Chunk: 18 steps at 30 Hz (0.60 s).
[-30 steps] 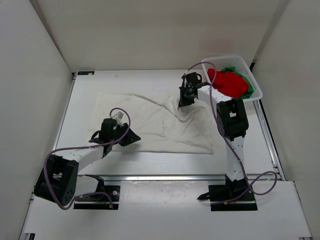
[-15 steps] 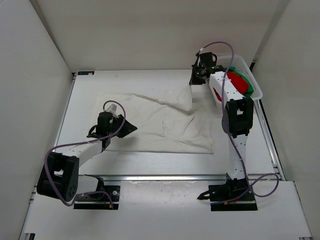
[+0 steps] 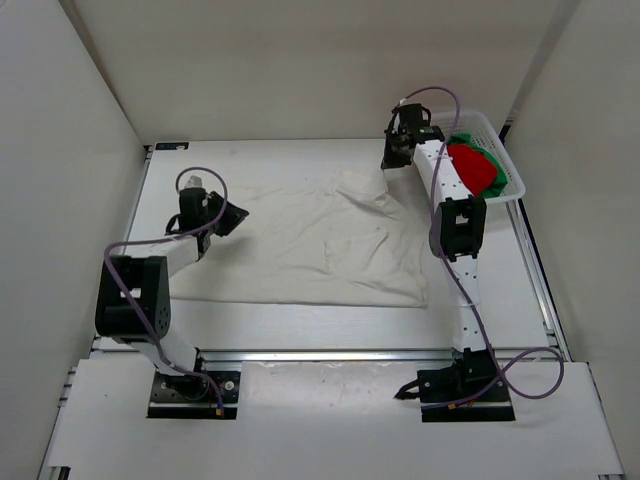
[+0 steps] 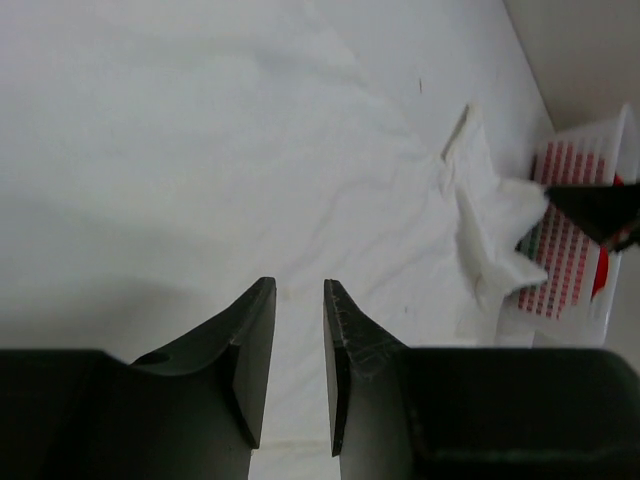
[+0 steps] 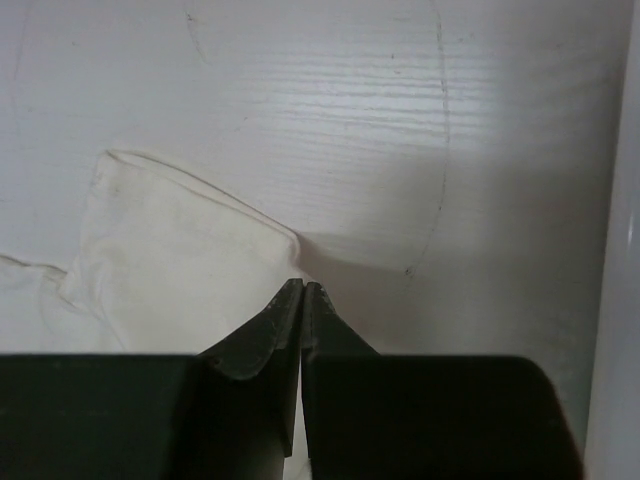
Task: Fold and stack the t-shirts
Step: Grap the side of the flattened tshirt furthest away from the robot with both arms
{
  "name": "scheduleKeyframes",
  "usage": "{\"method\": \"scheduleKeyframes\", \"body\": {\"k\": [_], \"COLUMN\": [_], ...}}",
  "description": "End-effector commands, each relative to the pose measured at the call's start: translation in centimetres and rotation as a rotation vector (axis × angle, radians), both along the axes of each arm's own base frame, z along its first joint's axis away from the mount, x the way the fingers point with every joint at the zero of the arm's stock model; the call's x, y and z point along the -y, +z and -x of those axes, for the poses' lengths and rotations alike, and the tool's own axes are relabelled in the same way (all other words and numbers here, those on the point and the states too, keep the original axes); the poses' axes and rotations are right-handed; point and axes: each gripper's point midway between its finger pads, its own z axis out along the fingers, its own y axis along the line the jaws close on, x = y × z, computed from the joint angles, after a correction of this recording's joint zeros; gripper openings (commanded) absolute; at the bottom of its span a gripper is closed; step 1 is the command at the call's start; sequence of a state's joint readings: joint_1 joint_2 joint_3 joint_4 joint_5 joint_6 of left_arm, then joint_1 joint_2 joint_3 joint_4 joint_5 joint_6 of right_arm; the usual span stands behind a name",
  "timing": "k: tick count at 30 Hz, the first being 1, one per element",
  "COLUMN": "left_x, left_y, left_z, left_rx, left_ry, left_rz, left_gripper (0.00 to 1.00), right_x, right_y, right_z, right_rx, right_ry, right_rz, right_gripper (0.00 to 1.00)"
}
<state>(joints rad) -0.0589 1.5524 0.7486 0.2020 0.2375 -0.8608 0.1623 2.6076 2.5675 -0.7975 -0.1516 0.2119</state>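
Top view with two wrist views. You are holding the left claw (image 4: pixel 298 290) just above the white t-shirt (image 3: pixel 300 250). Its two dark, wedge-shaped fingers (image 4: pixel 252 350) are standing a narrow gap apart, with nothing between them. The soft, matte cloth is lying under and ahead of this claw, spread wide over the pale table (image 3: pixel 250 160) and rippling in shallow folds and creases.

You are keeping the right claw (image 5: pixel 302 290) pressed together. Its tapered tips are meeting on the corner of a sleeve of the white t-shirt, beside the stitched hem. In the left wrist view the cloth is rising in a crumpled peak up to this claw, so it is pinching the fabric there. The rest of the sleeve is lying flat just to the left of the tips, and bare, faintly grained table is showing ahead of them.

To the right of the right claw, the white plastic basket (image 3: pixel 513 172), rectangular with lattice walls, is sitting near the table's far corner. The red t-shirt (image 3: pixel 472 168) is lying bunched inside it. The green t-shirt (image 3: pixel 463 139) is showing at the edges of the red one
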Motion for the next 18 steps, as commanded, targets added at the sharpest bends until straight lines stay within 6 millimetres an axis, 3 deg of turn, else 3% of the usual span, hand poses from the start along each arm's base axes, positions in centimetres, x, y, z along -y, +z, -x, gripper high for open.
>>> {"method": "scheduleKeyframes", "body": {"k": [1,2,3,4,9,11,13,15,16,18], "left_x": [-3.5,-3.6,-6.4,-7.8,-12.6,-14.2,-15.2,-16.4,-17.4,-17.3], "left_y": [1.7,1.5,1.9,1.3,-0.2,0.2,-1.1,-1.3,-0.4,-2.0], "left_z": [-4.3,-5.4,-7.4,-8.7,-12.2,-14.8,-15.3,-17.2,-17.7,-18.1], "left_rx": [0.044,0.023,0.03,0.012,-0.088,-0.1,-0.18,-0.198,-0.196,-0.243], "left_ry": [0.107,0.108,0.173,0.187,0.255,0.27,0.25,0.241,0.252,0.234], "left_rz": [-0.049,-0.06,-0.093,-0.132,-0.278,-0.366,-0.43,-0.484,-0.506,-0.53], "left_gripper": [0.37,0.37,0.37,0.37,0.39,0.41,0.43,0.43,0.44,0.45], "right_x": [0.9,1.1,1.1,0.9,-0.2,-0.7,-1.3,-2.2,-2.3,-2.3], "right_y": [1.5,1.4,1.0,1.0,1.3,1.7,1.8,1.7,1.7,1.9], "right_z": [-0.4,-0.7,-0.7,-0.7,-0.6,-0.5,-0.4,-0.2,-0.2,-0.1], "right_rx": [0.031,0.036,0.033,0.032,0.051,0.053,0.054,0.05,0.048,0.05], "right_ry": [0.019,0.016,0.022,0.033,0.074,0.091,0.103,0.122,0.126,0.132], "right_rz": [-0.017,-0.016,-0.021,-0.028,-0.007,-0.026,-0.043,-0.061,-0.069,-0.074], "right_gripper": [0.0,0.0,0.0,0.0,0.0,0.0,0.0,0.0,0.0,0.0]}}
